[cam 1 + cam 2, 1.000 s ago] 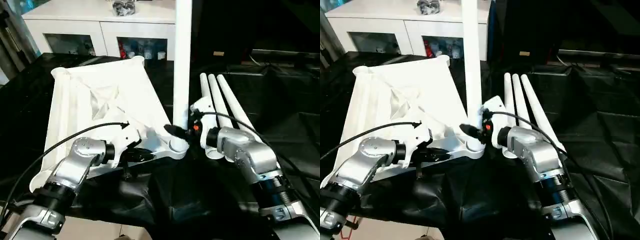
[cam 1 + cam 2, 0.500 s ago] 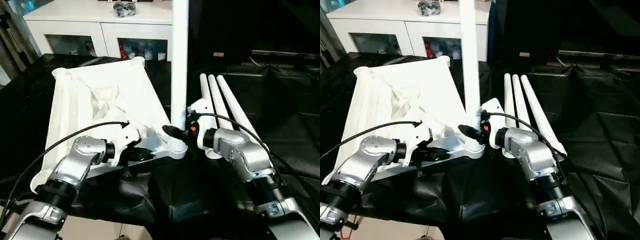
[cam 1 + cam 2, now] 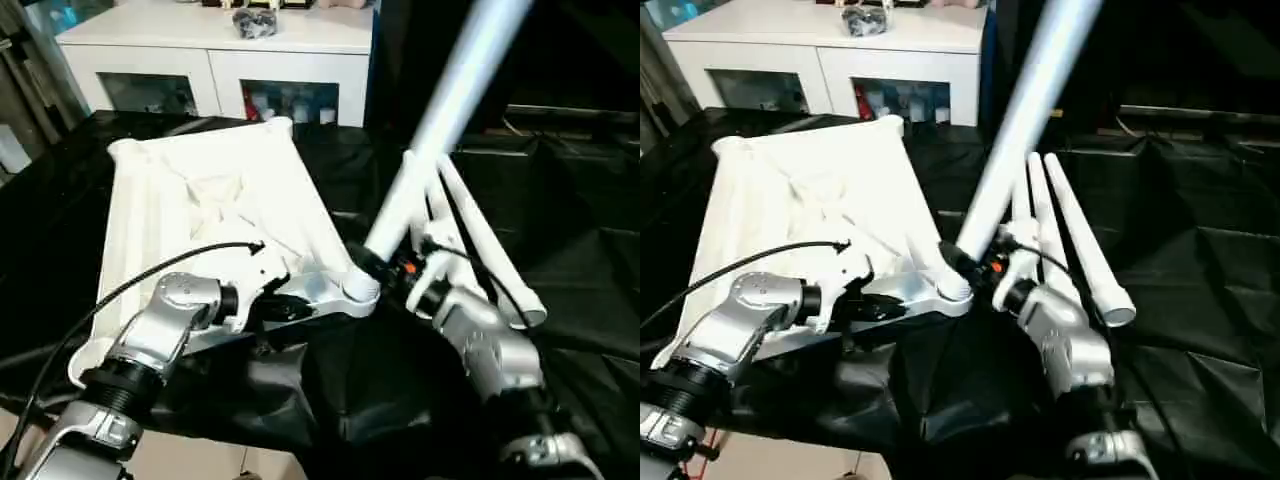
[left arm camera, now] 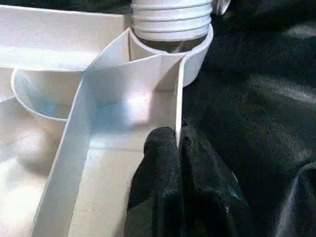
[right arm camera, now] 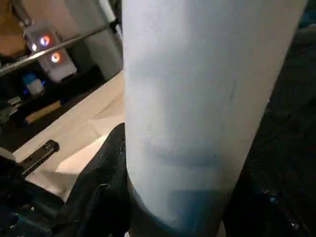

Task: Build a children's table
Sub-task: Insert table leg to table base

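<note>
Black cloth (image 3: 330, 400) covers your whole bench, and the white ribbed plastic tabletop (image 3: 200, 200) lies on it underside up. Your left gripper (image 4: 178, 143) is pinched tight on the rim wall by the near-right corner socket (image 3: 355, 290). Heads up: the long white tubular leg (image 3: 440, 110), clamped in your right gripper (image 3: 385, 268), stood upright a second ago and now leans hard right, so I'd guess it isn't seated. Count: one leg in hand, three spare legs (image 3: 470, 240) lying beside it.
</note>
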Available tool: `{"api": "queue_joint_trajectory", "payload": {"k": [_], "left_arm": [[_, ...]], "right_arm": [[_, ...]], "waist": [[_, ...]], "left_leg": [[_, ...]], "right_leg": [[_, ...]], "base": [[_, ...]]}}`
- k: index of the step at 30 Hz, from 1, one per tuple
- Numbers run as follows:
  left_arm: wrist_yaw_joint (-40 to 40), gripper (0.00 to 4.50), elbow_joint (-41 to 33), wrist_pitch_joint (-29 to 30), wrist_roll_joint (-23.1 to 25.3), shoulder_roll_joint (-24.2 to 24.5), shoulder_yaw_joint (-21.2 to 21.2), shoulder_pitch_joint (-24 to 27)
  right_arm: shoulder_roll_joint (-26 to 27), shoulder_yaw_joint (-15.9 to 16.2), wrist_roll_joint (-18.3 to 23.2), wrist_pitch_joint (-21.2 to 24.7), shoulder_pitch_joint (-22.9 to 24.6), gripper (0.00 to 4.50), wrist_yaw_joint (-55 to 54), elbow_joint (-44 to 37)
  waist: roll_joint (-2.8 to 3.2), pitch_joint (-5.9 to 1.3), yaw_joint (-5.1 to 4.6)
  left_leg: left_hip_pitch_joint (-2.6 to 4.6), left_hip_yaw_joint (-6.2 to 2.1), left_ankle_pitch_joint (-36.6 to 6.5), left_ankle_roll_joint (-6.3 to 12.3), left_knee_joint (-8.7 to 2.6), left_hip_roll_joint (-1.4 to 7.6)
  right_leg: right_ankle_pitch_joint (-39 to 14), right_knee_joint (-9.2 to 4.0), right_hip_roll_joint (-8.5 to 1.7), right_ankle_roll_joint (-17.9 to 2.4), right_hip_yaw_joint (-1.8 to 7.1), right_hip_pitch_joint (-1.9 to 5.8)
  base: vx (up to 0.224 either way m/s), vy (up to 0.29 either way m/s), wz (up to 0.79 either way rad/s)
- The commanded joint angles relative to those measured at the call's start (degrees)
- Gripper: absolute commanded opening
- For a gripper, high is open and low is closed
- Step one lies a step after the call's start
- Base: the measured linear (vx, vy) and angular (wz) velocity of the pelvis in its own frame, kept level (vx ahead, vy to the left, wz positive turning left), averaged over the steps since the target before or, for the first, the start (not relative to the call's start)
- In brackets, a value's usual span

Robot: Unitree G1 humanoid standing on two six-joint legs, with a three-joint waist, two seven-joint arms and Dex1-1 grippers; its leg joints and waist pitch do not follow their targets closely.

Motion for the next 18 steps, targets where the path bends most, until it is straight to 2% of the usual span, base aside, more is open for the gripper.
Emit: {"api": "queue_joint_trajectory", "payload": {"k": [1,3,4,6,7,9,11,13,14,15,16,17,18], "left_arm": [[2.6,0.0,-1.8,0.8,0.4,0.7,1.7,-1.5],[2.6,0.0,-2.4,1.2,0.4,0.8,1.7,-1.5],[2.7,0.0,-3.6,2.2,0.3,1.0,1.7,-1.2],[2.8,0.0,-4.1,2.5,0.4,1.1,1.7,-1.0],[2.9,0.0,-4.2,2.6,0.4,1.1,1.7,-1.0],[2.9,0.0,-4.2,2.6,0.4,1.1,1.6,-0.9],[2.9,0.0,-4.6,2.6,0.6,1.4,1.3,-0.1],[2.9,0.0,-4.7,2.5,0.7,1.4,1.2,0.0],[2.9,0.0,-4.8,2.6,0.5,1.4,1.1,0.4],[2.9,0.0,-4.8,2.6,0.5,1.4,1.1,0.4],[3.0,0.0,-4.9,2.6,0.5,1.5,1.0,0.7],[3.1,0.0,-4.9,2.6,0.6,1.5,0.9,0.8],[3.1,0.0,-4.8,2.6,0.6,1.5,0.9,0.9]], "right_arm": [[-0.8,0.1,-2.5,0.5,2.6,1.91,-1.6,4.1],[-1.0,0.5,-3.5,-1.1,3.3,1.91,-1.4,4.3],[-1.4,2.2,-5.5,-2.9,4.2,1.91,-0.9,2.8],[-2.0,4.0,-7.0,-3.3,4.6,1.91,-0.6,0.7],[-2.1,4.4,-7.4,-3.5,4.5,1.91,-0.5,0.5],[-2.2,4.6,-7.6,-3.6,4.5,1.91,-0.4,0.4],[-3.0,7.5,-9.9,-4.5,3.5,1.91,0.8,0.0],[-3.2,8.1,-10.3,-4.7,3.4,1.91,1.3,0.0],[-3.5,9.0,-10.6,-4.8,3.3,1.91,2.0,0.1],[-3.5,9.0,-10.6,-4.8,3.3,1.91,2.0,0.1],[-3.6,9.6,-11.1,-4.5,3.0,1.91,2.4,0.1],[-3.8,9.8,-11.5,-4.7,2.8,1.91,2.7,0.3],[-3.9,10.0,-11.7,-4.7,2.5,1.91,2.9,0.5]], "waist": [[0.63,-3.26,0.03],[0.73,-3.24,0.04],[0.69,-3.2,0.08],[0.64,-3.17,0.08],[0.18,-3.17,0.01],[0.31,-3.12,0.03],[0.01,-3.06,0.01],[0.12,-3.0,-0.03],[-0.26,-3.02,-0.01],[-0.18,-3.01,-0.04],[-0.57,-2.91,-0.16],[-0.69,-3.0,-0.08],[-0.56,-2.99,-0.07]], "left_leg": [[0.35,-0.96,-14.5,-0.3,-4.68,2.14],[0.38,-0.91,-14.5,-0.06,-4.67,2.16],[0.35,-0.94,-14.7,-0.11,-4.75,2.26],[0.38,-0.97,-14.9,-0.2,-4.83,2.25],[0.31,-0.9,-14.7,-0.02,-4.85,2.19],[0.33,-0.92,-14.5,0.27,-4.86,2.22],[0.29,-0.9,-14.6,0.39,-4.9,2.29],[0.23,-0.89,-14.7,0.44,-4.92,2.25],[0.26,-0.87,-14.4,0.65,-4.89,2.24],[0.22,-0.85,-14.3,0.7,-4.9,2.25],[0.24,-0.76,-14.6,0.83,-4.95,2.27],[0.2,-0.82,-14.0,0.94,-4.95,2.3],[0.18,-0.82,-13.7,0.98,-4.96,2.31]], "right_leg": [[-13.0,-4.99,-3.87,-12.9,1.8,2.41],[-12.7,-5.03,-3.88,-13.1,1.8,2.35],[-12.8,-5.01,-3.9,-13.1,1.8,2.34],[-13.2,-5.04,-3.77,-12.7,1.75,2.32],[-13.1,-5.12,-3.74,-12.6,1.77,2.4],[-13.5,-5.09,-3.83,-12.6,1.82,2.31],[-14.2,-5.18,-3.85,-12.4,1.83,2.25],[-15.0,-5.26,-3.91,-12.0,1.88,2.24],[-15.3,-5.22,-3.93,-11.8,1.93,2.24],[-15.5,-5.3,-3.97,-11.8,1.95,2.24],[-16.3,-5.51,-3.87,-11.5,1.97,2.11],[-16.2,-5.36,-3.97,-11.4,1.99,2.24],[-16.1,-5.35,-3.97,-11.4,1.99,2.19]], "base": [[0.0,0.0,0.0],[0.0,0.0,0.0],[0.0,0.0,0.0],[0.0,0.0,0.0],[0.0,0.0,0.0],[0.0,0.0,0.0],[0.0,0.0,0.0],[0.0,0.0,0.0],[0.0,0.0,0.0],[0.0,0.0,0.0],[0.0,0.0,0.0],[0.0,0.0,0.0],[0.0,0.0,0.0]]}}
